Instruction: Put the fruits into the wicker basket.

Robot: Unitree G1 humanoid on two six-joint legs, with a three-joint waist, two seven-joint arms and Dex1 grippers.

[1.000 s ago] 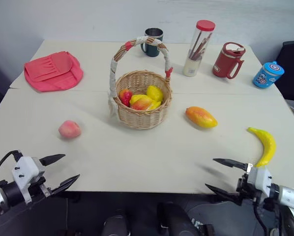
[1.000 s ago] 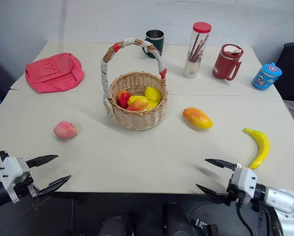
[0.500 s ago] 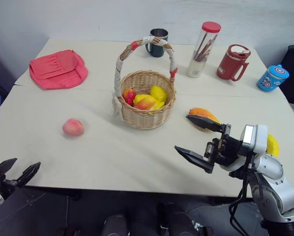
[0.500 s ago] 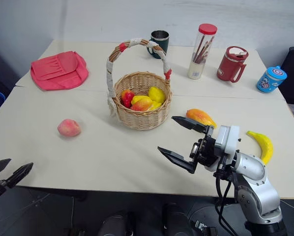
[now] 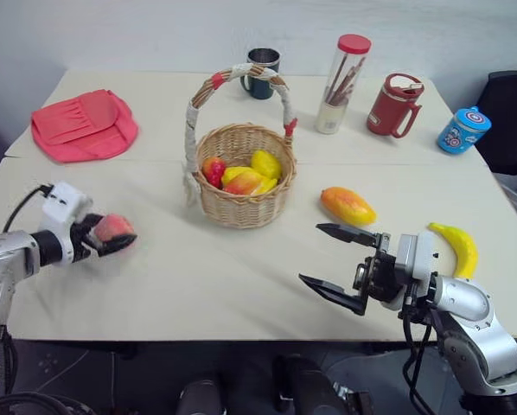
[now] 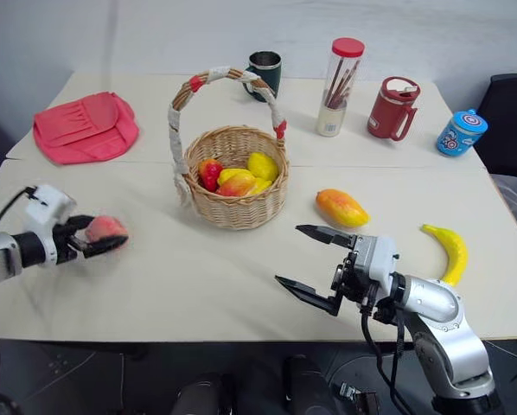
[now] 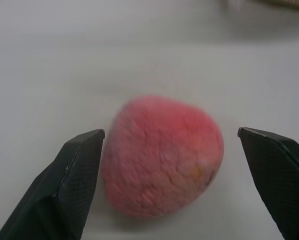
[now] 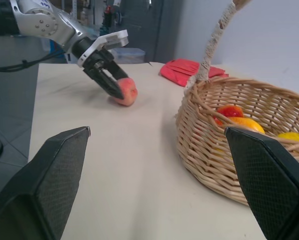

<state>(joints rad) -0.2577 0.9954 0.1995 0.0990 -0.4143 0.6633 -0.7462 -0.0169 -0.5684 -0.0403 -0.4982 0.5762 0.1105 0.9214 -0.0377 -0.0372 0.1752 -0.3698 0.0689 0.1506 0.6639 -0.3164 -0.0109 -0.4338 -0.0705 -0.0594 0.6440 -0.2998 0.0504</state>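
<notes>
Resting on the table, the peach (image 7: pixel 162 156) sits between the left claw's (image 7: pixel 179 185) wide-open fingers, ungripped.

A wide cream-coloured table (image 5: pixel 241 285) is placed against a plain pale wall (image 5: pixel 155 35); a seam is seen across its top. A black chair (image 5: pixel 511 112) is partly seen beside its right end. A dark floor (image 5: pixel 155 380) is seen under the near edge.
</notes>
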